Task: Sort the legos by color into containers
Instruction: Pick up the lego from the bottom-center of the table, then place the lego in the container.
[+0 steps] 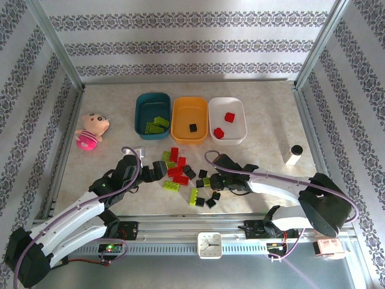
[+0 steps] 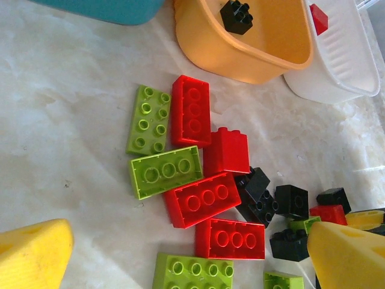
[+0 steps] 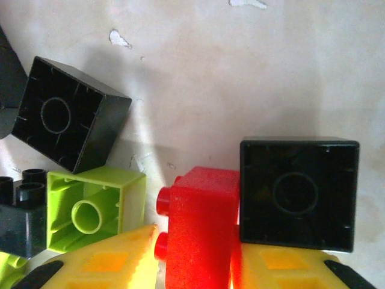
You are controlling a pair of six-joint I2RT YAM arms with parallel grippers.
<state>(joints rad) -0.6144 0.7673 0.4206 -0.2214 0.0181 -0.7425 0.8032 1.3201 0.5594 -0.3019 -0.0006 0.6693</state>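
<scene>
The legos [image 1: 178,171] lie in a loose pile of red, lime green and black bricks in front of three containers: a teal tub [image 1: 139,102] with green bricks, an orange tub [image 1: 175,117] with a black brick, and a white tub [image 1: 241,120] with two red bricks. My left gripper [image 1: 157,171] hovers open over the pile's left side. In the left wrist view its yellow fingers [image 2: 36,256] flank red and green bricks [image 2: 201,198] without touching them. My right gripper [image 3: 195,241] is closing on a small red lego [image 3: 201,211], next to a black brick [image 3: 298,192] and a green one [image 3: 96,208].
A pink plush doll [image 1: 90,130] lies at the left of the table. A small white cylinder [image 1: 294,154] stands at the right. Metal frame posts and patterned walls enclose the table. A small clock [image 1: 210,245] sits on the front rail.
</scene>
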